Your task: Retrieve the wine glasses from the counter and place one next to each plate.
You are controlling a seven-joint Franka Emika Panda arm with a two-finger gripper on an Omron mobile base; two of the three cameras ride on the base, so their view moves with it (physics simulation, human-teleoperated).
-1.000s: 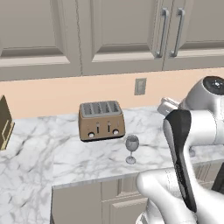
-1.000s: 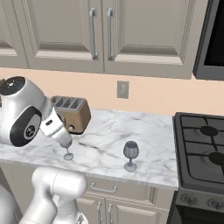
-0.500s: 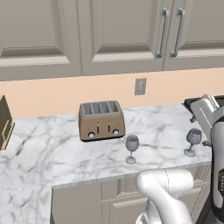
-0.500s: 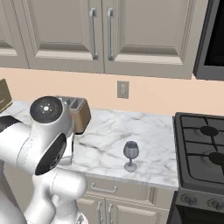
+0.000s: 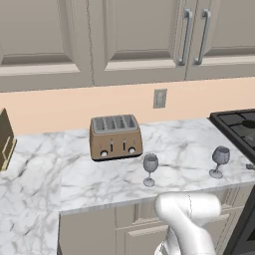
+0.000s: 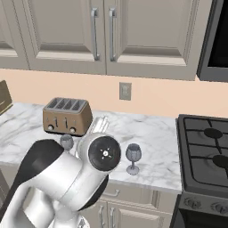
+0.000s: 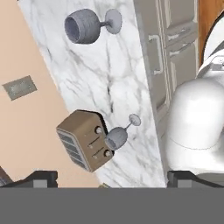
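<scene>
On the counter (image 5: 189, 149) stand two glasses: one (image 5: 150, 169) just right of the toaster (image 5: 115, 136), near the front edge, the other (image 5: 218, 161) farther right by the stove (image 5: 240, 127). Gripper (image 7: 112, 180) spread wide, holding nothing.

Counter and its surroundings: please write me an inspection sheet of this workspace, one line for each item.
Surface: white grey-veined marble counter, over beige-grey cabinets.
Job's things: two wine glasses upright on the counter, apart; left wine glass in front of the toaster's right end, right wine glass near the stove. No plates seen.
Clutter: brown four-slot toaster near the wall; a dark object at the left edge, unclear what.
Hand: open, holding nothing, fingertips at the bottom of the hand view, away from both glasses.
Cables: nothing seen.
Surroundings: wall outlet, upper cabinets, black stove at right.
</scene>
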